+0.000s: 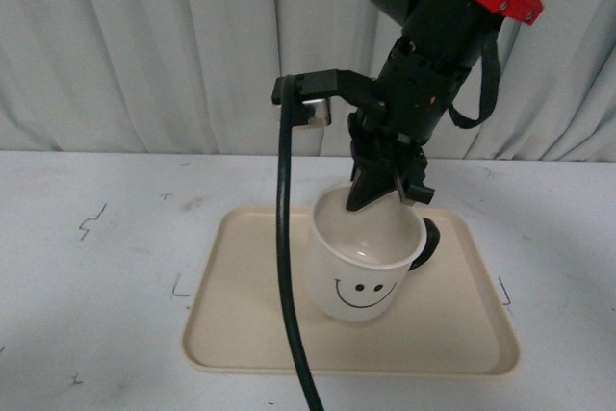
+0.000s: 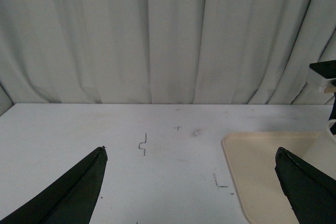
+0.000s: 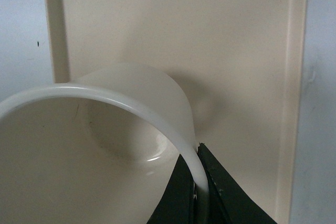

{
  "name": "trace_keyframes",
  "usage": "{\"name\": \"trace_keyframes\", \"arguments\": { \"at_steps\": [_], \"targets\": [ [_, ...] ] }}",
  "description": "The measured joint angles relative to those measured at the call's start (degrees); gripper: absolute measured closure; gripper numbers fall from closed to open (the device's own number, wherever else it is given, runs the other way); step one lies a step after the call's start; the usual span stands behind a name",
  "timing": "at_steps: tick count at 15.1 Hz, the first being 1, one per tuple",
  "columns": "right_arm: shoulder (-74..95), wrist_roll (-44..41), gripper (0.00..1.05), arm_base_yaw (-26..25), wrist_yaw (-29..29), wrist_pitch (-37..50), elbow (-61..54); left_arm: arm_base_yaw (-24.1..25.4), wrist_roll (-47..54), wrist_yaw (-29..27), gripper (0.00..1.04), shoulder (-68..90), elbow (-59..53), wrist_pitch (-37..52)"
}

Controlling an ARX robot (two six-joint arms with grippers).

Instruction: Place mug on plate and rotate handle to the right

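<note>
The white-cream mug with a black smiley face stands on the beige plate, tilted a little. Its black handle points right. My right gripper comes down from above and is shut on the mug's far rim, one finger inside and one outside. In the right wrist view the rim runs between the two fingers, with the plate beneath. My left gripper is open and empty over the table, left of the plate; it does not show in the front view.
A black cable hangs down in front of the plate's left half. A white table carries small black marks. A grey curtain closes the back.
</note>
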Motion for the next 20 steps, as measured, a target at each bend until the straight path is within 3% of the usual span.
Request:
{"name": "trace_keyframes", "arguments": {
  "at_steps": [11,12,13,14,16,18,19,20],
  "targets": [
    [1.0,8.3,1.02,2.2,4.5,4.0,-5.7,0.0,0.0,0.0,0.07,0.0,0.0,0.0],
    [0.9,8.8,0.96,2.2,4.9,4.1,-5.8,0.0,0.0,0.0,0.07,0.0,0.0,0.0],
    [0.8,10.5,0.80,2.2,4.7,3.5,-6.5,0.0,0.0,0.0,0.07,0.0,0.0,0.0],
    [0.5,12.1,0.71,2.1,2.9,3.5,-6.8,0.0,0.0,0.0,0.07,0.0,0.0,0.0],
    [-3.5,12.2,0.47,1.4,-3.5,1.1,-6.5,0.0,0.0,0.0,0.07,0.0,0.0,0.0],
    [-10.9,7.0,0.21,0.5,-13.8,0.5,-3.1,0.0,0.0,0.0,0.07,0.0,0.0,0.0],
    [-15.3,7.9,0.11,0.8,-12.1,7.6,-4.5,0.0,0.0,0.0,0.07,0.0,0.0,0.0],
    [-21.7,14.9,0.19,1.6,2.6,32.2,-17.4,0.0,0.0,0.1,0.07,0.0,0.0,0.1]
  ]
}}
